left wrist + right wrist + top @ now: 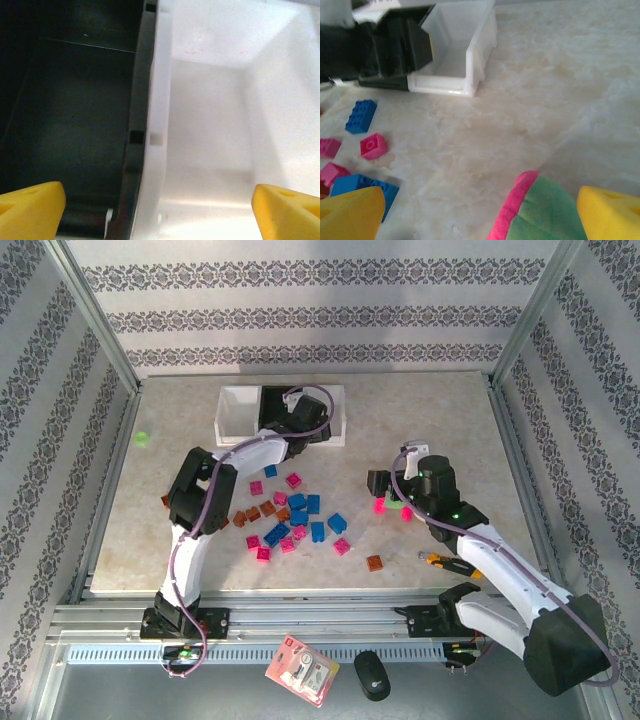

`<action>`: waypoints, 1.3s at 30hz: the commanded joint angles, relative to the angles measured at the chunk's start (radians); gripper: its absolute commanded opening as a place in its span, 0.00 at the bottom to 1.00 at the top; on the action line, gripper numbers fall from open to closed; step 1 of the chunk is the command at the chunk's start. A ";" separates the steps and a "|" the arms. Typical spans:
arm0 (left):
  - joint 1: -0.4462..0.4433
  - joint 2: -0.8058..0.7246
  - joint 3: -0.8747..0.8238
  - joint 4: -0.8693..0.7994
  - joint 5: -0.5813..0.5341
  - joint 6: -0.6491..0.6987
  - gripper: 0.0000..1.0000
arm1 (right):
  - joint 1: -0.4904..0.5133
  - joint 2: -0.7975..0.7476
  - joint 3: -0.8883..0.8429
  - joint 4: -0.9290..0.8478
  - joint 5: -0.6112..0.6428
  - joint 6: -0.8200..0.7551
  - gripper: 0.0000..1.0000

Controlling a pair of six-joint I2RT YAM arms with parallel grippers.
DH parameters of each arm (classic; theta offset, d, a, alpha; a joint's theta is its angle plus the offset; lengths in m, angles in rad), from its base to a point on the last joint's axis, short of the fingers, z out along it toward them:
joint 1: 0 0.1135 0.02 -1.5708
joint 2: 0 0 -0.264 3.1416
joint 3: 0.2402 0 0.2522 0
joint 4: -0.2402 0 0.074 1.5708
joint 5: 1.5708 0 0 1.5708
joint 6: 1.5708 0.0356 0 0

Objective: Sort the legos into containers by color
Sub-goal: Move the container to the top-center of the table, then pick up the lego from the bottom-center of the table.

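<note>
From above, the left pincer [296, 420] is hanging over the row of bins [232, 418], which is lying lengthwise, left to right, along the far side of the table [450, 440]. Its own camera is showing more: the yellow fingertips [30, 212] are standing wide apart, holding nothing, straddling the wall between the black bin [70, 115] and a white bin [210, 125]. The bricks [290, 520] are lying scattered mid-table, nearer than the bins. Further right, the right pincer [480, 215] is gaping too, with a pink-and-green piece [540, 210] sitting between its fingers; whether they are touching it I cannot tell.
</note>
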 commanded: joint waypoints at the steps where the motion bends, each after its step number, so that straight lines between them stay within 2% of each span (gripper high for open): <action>1: -0.008 -0.167 -0.060 -0.004 0.033 0.106 0.99 | 0.045 0.014 0.048 -0.191 0.019 0.054 0.98; 4: -0.007 -0.286 -0.158 -0.002 0.035 0.155 0.99 | 0.138 0.010 0.065 -0.328 0.074 0.115 0.98; 8: -0.007 -0.466 -0.337 0.032 0.107 0.223 0.99 | 0.298 -0.027 0.037 -0.438 0.138 0.241 0.97; 13: -0.007 -0.630 -0.460 -0.081 0.115 0.238 0.99 | 0.452 -0.013 -0.018 -0.518 0.162 0.430 0.97; 17: -0.007 -0.707 -0.512 -0.157 0.096 0.241 0.99 | 0.521 0.023 -0.033 -0.559 0.185 0.545 0.94; 21: -0.008 -0.738 -0.552 -0.165 0.086 0.248 0.99 | 0.529 0.078 -0.040 -0.567 0.183 0.598 0.88; 27: -0.008 -0.731 -0.564 -0.163 0.072 0.245 0.99 | 0.529 0.196 -0.024 -0.534 0.158 0.575 0.71; 31: -0.007 -0.714 -0.557 -0.179 0.066 0.263 0.99 | 0.530 0.257 -0.026 -0.515 0.133 0.565 0.66; 35: -0.008 -0.719 -0.558 -0.194 0.064 0.268 0.99 | 0.528 0.252 -0.031 -0.511 0.143 0.570 0.48; 39: -0.007 -0.735 -0.563 -0.222 0.052 0.260 0.99 | 0.515 0.211 -0.028 -0.518 0.142 0.558 0.41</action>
